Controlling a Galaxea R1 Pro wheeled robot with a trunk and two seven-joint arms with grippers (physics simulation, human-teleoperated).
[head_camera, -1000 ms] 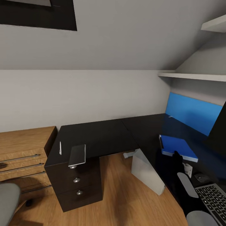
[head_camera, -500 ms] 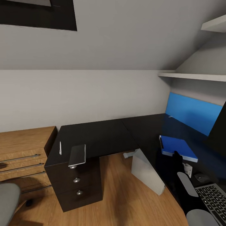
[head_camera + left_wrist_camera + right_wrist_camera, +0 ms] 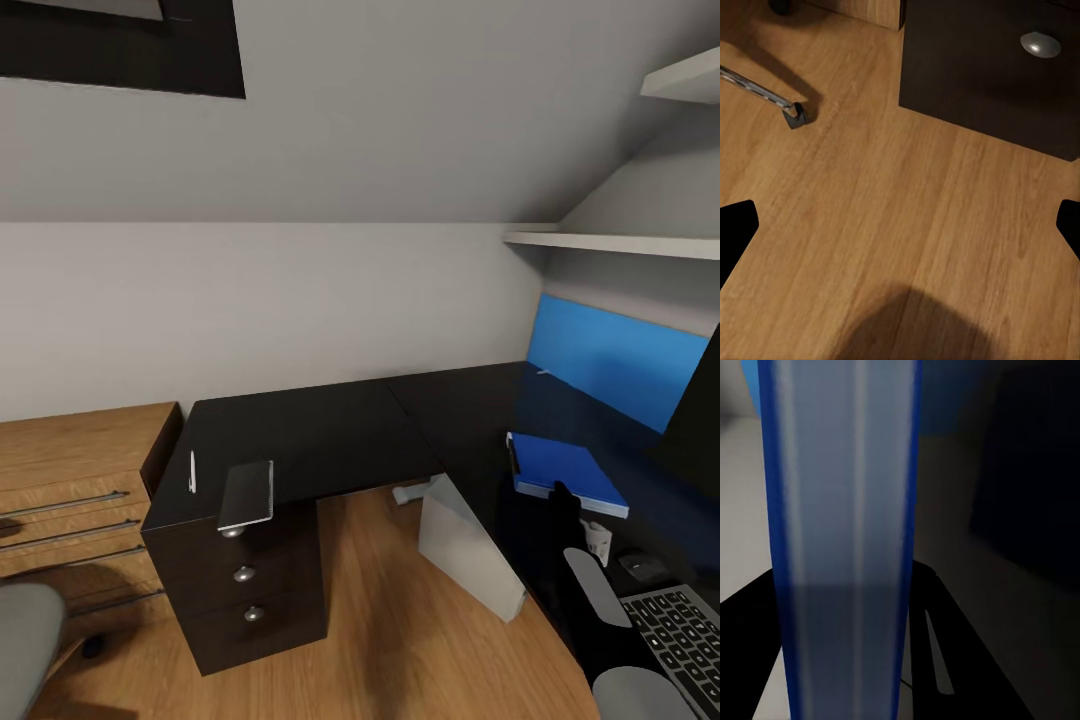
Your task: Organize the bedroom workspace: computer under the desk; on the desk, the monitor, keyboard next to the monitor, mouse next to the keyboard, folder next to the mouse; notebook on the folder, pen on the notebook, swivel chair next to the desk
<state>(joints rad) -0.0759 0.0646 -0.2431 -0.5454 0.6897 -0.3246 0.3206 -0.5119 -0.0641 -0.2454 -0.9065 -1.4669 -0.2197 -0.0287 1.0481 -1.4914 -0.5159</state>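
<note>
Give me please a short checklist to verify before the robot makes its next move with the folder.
1. The folder lies on the desk: ok.
2. The right gripper has let go of the folder: cannot tell; the right wrist view shows the folder's edge running between the fingers.
3. The mouse is beside the keyboard: ok.
4. The notebook is on the folder: not ok; it lies at the desk's other end, beside the pen.
5. The left gripper is free: ok, open above the floor.

Bright blue folder (image 3: 568,472), black desk (image 3: 320,435), grey notebook (image 3: 246,494).
</note>
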